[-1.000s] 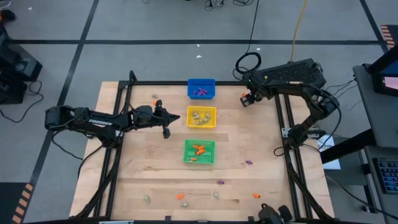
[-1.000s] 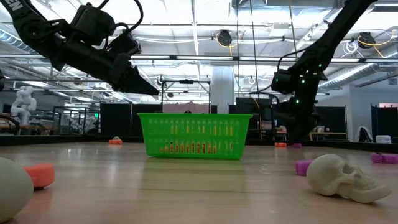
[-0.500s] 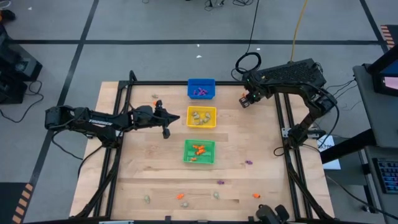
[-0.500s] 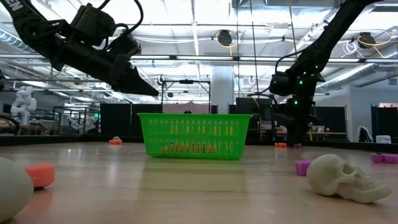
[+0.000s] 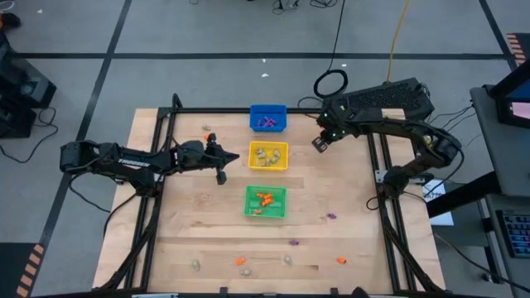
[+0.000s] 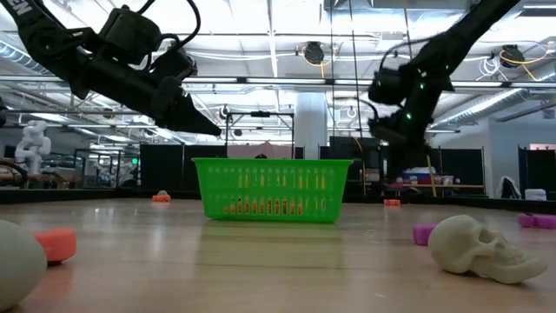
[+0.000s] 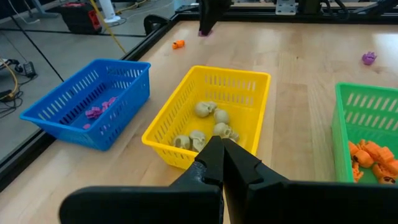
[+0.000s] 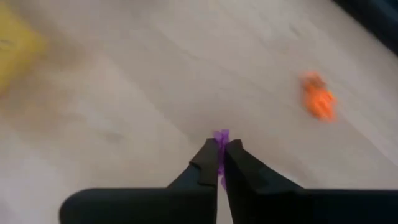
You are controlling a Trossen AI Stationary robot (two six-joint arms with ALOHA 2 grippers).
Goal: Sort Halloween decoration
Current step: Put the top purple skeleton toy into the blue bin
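Halloween decoration trinkets are scattered on the wooden table: a purple one (image 5: 330, 216), another purple one (image 5: 292, 243), and orange and pale ones along the near edge (image 5: 240, 261). Blue (image 5: 267, 117), yellow (image 5: 268, 156) and green (image 5: 265, 202) bins stand in a row down the middle. My right gripper (image 5: 317, 143) hangs right of the yellow bin, shut on a tiny purple trinket (image 8: 221, 135). My left gripper (image 5: 222, 175), shut and holding nothing, hovers just left of the yellow bin (image 7: 205, 112). My right gripper pinches the purple trinket between its two fingertips (image 8: 210, 155); only a small purple bit (image 8: 221, 134) shows past the tips. The trinket is lifted clear of the table.
An orange trinket (image 8: 317, 99) lies on the table beyond my right gripper. A pale skull (image 6: 473, 248), a purple piece (image 6: 423, 233) and an orange piece (image 6: 56, 243) lie near the front edge. A black frame rail (image 5: 381, 182) runs around the table.
My right gripper has risen from the table's far right corner and moved toward the bins, carrying the purple trinket, which lay next to the orange one a second ago. The orange one stays where it was.
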